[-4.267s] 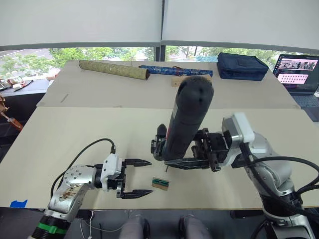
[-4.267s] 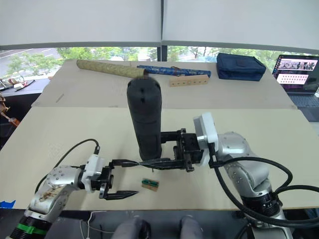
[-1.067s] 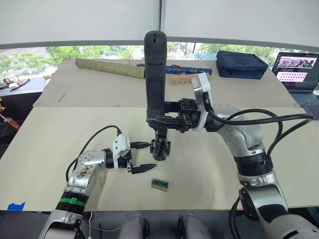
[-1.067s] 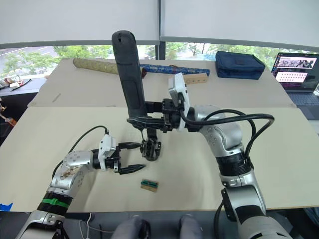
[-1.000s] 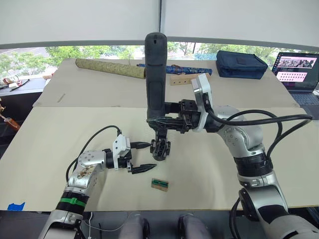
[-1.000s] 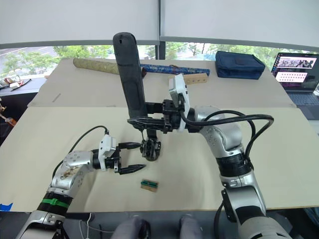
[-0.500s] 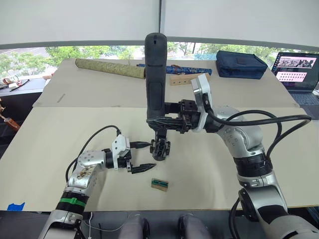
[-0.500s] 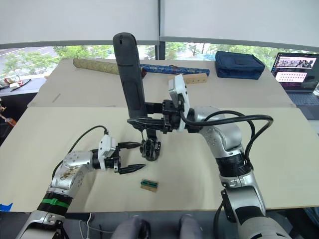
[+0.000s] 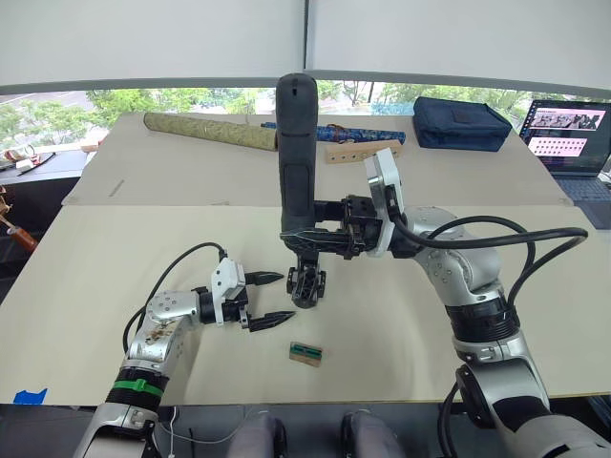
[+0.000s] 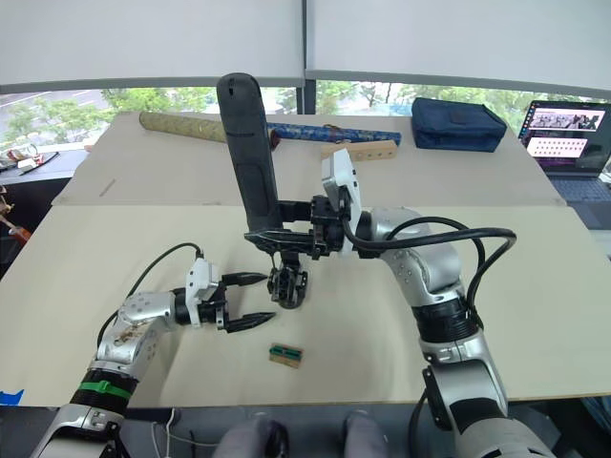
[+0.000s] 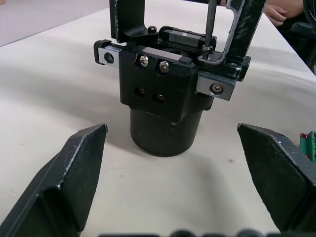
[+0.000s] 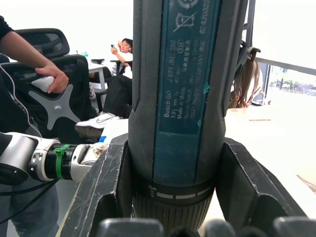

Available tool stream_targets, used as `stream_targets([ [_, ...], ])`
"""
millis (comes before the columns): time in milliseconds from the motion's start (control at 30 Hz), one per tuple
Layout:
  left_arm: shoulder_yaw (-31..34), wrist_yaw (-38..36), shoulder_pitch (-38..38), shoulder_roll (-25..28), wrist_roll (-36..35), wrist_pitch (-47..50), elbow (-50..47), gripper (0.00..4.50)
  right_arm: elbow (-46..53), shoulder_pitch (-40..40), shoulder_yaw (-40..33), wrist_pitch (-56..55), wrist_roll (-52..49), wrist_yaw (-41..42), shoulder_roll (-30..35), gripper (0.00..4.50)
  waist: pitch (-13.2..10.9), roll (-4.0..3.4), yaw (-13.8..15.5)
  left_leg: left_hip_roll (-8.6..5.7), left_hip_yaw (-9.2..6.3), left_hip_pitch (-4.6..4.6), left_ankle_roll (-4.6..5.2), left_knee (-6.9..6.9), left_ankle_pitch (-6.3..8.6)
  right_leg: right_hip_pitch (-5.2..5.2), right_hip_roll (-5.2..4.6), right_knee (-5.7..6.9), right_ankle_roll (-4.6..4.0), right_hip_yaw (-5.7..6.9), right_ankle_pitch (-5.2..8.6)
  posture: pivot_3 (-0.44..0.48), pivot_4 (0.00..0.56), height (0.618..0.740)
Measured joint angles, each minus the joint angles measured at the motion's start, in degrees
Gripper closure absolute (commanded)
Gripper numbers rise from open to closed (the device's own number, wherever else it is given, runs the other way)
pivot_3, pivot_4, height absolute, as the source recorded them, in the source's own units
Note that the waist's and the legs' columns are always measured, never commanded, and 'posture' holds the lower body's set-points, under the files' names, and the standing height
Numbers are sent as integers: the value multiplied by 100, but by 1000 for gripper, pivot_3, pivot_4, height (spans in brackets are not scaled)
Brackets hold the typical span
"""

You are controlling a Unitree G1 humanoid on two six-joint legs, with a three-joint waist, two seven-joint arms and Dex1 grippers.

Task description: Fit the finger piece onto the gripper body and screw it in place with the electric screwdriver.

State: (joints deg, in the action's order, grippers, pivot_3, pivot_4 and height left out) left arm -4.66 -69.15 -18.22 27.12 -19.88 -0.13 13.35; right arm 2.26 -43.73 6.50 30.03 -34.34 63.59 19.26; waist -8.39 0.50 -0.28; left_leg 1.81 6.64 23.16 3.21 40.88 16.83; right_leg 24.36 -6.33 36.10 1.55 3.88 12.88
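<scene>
Tables: two pale tabletops, the near one (image 9: 115, 277) butting against the far one (image 9: 181, 176).
Windows: a wide strip (image 9: 124, 103) behind the far table, green trees outside.
Blinds: white, drawn down over the upper glass (image 9: 153, 38), a dark mullion (image 9: 307, 43) between them.
Light: even daylight.
Right edge: an open laptop (image 9: 570, 134), screen lit.
Behind: a black office chair (image 12: 54, 94); people seated further back (image 12: 121, 64).
Floor: dark, seen past the table's left side (image 9: 38, 205).

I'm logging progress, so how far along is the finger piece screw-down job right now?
Looks done: the gripper body stands upright on the table. In hand: the right gripper holds the electric screwdriver upright, its bit on the body's top. The left gripper is open beside it. Left: finishing the screwing; whether the finger piece is seated is unclear.
</scene>
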Motion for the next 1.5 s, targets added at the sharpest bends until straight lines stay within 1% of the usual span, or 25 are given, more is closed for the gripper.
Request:
stream_targets([
  [167, -7, 2, -22, -75, 8, -5, 3, 0, 56, 16, 3, 0, 33, 0, 0, 2579, 0, 0, 0, 0, 0, 0, 0, 0, 0, 0, 0, 0, 0, 0, 0, 0, 150, 740],
  [333, -64, 59, -210, -171, 163, -93, 143, 0, 64, 19, 7, 0, 42, -1, -14, 2579, 0, 0, 2, -1, 0, 0, 0, 1, 0, -1, 0, 0, 0, 0, 0, 0, 150, 740],
  [667, -401, 109, -672, -451, 641, -368, 854, 0, 67, 21, 10, 0, 44, -13, -26, 2579, 0, 0, 4, -3, 1, 0, 0, 2, 0, -1, 2, 0, 0, 1, 0, 0, 150, 740],
  [900, -452, 73, -863, -572, 707, -502, 1158, 0, 70, 22, 15, 0, 48, -30, -26, 2579, 0, 0, -2, -2, 0, 0, 0, 3, -1, -1, 1, 0, 1, 1, 0, 0, 150, 740],
  [1133, -455, -6, -915, -604, 707, -516, 1244, 0, 82, 32, 17, 0, 50, -53, -26, 2579, 0, 0, 7, -2, -1, -1, 0, 4, -1, -4, 1, 1, 1, 1, 0, 0, 150, 740],
  [1233, -467, -37, -920, -607, 707, -505, 1245, 781, 120, 60, 16, -2, 50, -57, -26, 2579, 0, 0, 7, -3, -1, -2, 0, 4, -1, -4, 1, 1, 1, 1, -1, 0, 150, 740],
  [1300, -492, -52, -921, -609, 713, -507, 1244, 1663, 127, 68, 16, -4, 51, -59, -26, 2579, 0, 0, 8, -3, -1, -3, 0, 4, -1, -5, 1, 1, 1, 1, 0, 0, 150, 740],
  [1333, -520, -48, -921, -613, 758, -526, 1241, 2197, 140, 72, 14, -13, 51, -61, -26, 2579, 0, 0, 9, -3, -1, -4, 0, 3, -1, -7, 1, 1, 1, 1, -1, 0, 150, 740],
  [1500, -553, -28, -903, -615, 855, -616, 1230, 2194, 213, 170, 17, -94, 57, -70, -37, 2579, 1, 0, 9, -2, -2, -6, 0, 3, 0, -8, 1, 1, 1, 1, 0, 0, 150, 740],
])
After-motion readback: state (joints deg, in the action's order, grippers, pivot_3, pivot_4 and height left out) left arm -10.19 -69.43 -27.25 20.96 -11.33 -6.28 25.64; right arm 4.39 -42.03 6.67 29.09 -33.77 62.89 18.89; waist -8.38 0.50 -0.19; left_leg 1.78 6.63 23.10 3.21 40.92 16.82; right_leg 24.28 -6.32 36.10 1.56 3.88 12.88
